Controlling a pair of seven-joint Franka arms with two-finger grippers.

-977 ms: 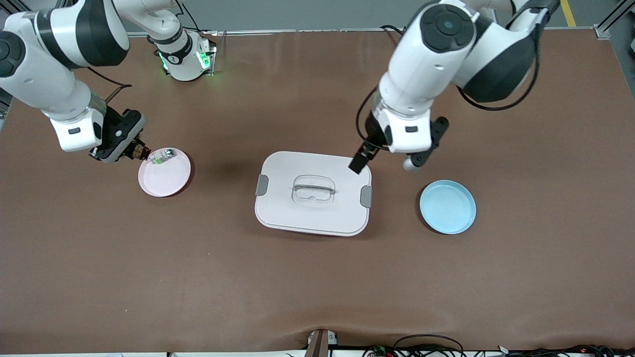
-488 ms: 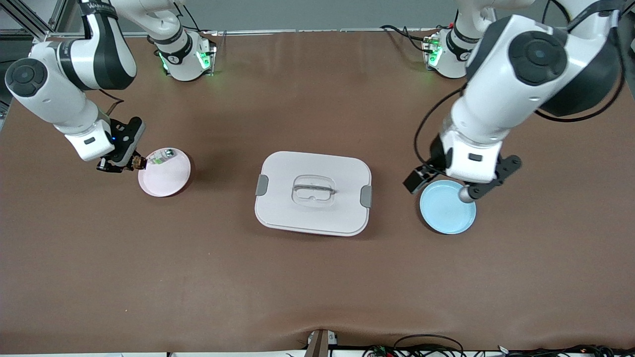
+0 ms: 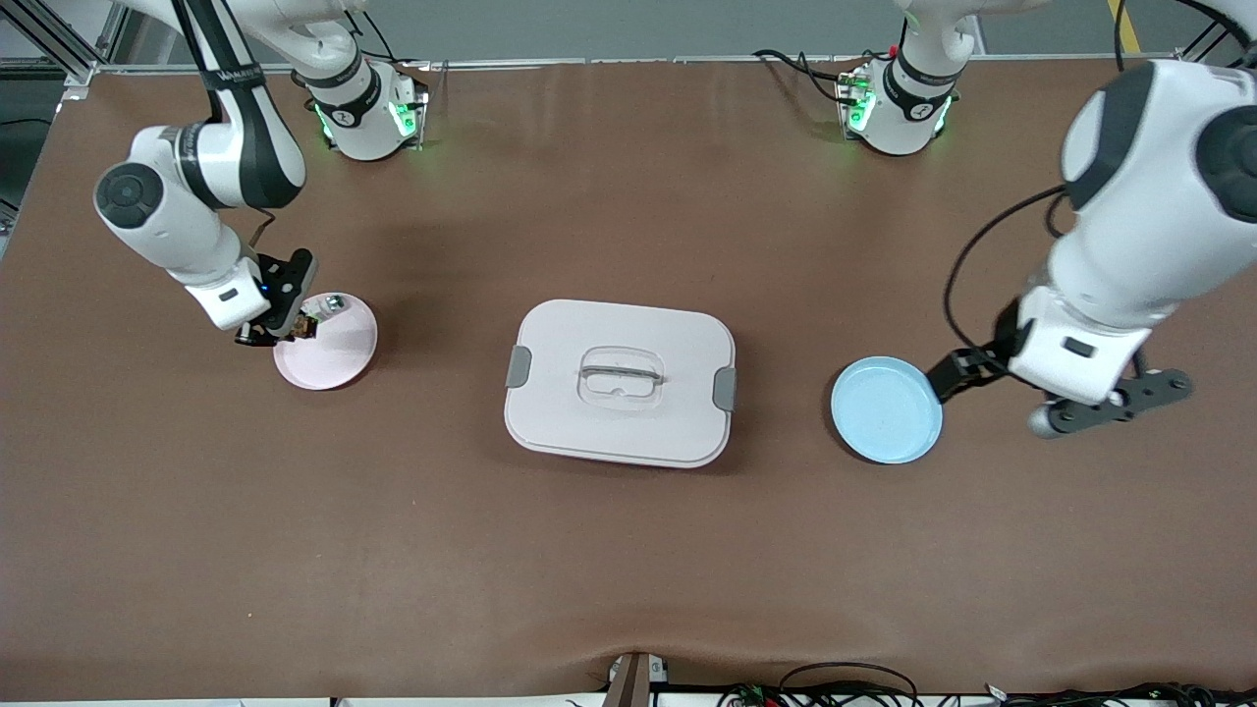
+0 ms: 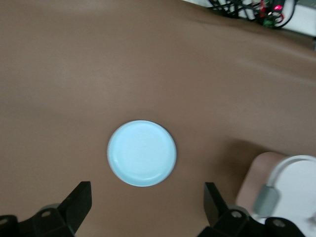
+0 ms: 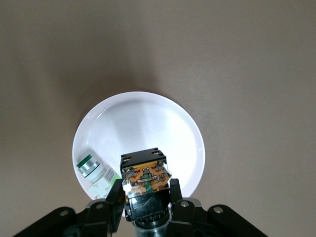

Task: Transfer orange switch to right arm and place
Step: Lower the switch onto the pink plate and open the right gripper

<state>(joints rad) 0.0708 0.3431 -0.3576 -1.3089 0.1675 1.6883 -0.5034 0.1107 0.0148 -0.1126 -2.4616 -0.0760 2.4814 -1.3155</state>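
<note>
One part matters: the orange switch, clamped in the right tool, hangs directly over the pink plate, beside the green-and-silver part. Left tool moves, fingers wide apart and empty, above the blue plate.

Setting: robotics lab | Evidence: brown-matted counter; two bolted arm bases with green lights; loose cables; aluminium framing at edges
</note>
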